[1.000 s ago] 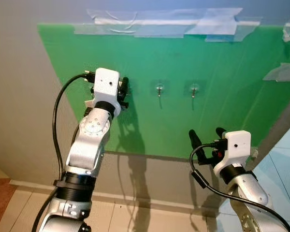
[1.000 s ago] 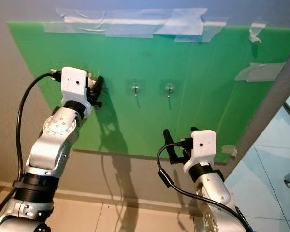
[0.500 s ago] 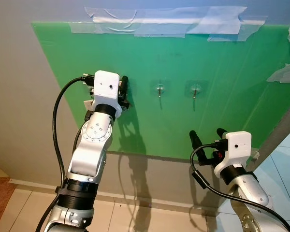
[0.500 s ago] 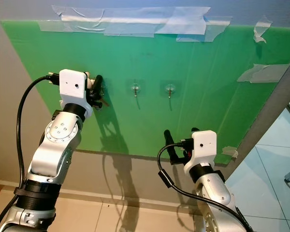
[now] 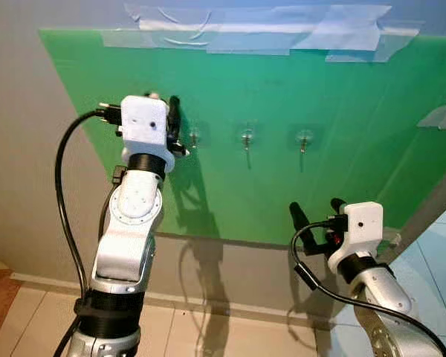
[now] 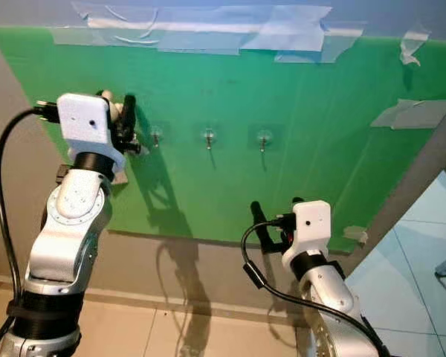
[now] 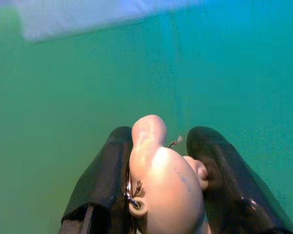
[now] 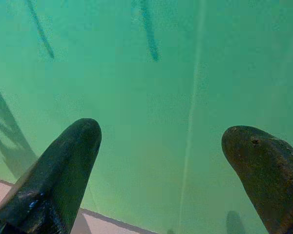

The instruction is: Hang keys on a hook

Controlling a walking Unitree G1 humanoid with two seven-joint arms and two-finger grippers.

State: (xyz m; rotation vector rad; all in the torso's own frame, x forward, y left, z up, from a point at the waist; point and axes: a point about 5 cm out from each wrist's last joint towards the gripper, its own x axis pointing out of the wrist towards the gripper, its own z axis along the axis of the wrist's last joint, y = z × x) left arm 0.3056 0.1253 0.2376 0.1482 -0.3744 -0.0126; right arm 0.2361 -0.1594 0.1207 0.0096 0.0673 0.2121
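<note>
— Left hand (image 5: 172, 123)?
— Raised against the green board (image 5: 342, 111), fingers (image 7: 105, 187) pressed around a pale, rounded keychain charm (image 7: 163, 187), with a small metal ring (image 7: 132, 192) of the keys pinched beside it. Black fingertip visible above the white wrist housing in the head views.

— Hooks?
— Three small clear-backed hooks in a row on the board. Nearest hook (image 5: 195, 137) just beside the left hand, toward the right arm's side. Middle hook (image 5: 246, 137) and far hook (image 5: 303, 138) farther along the same line, well apart from the hand. Nothing hanging on any of them.

— Keys themselves?
— Mostly hidden behind the charm and fingers; only ring and a thin wire end showing. Contact with the nearest hook impossible to tell.

— Right hand (image 6: 275, 216)?
— Lower, below the row of hooks, pointed at the bottom part of the board. Fingers (image 8: 58, 180) spread wide, nothing between them.

— Anything else?
— Strips of clear tape (image 5: 260, 33) along the board's top edge, well above the left hand; tiled floor (image 5: 208, 335) far below both hands. No containers in sight.
</note>
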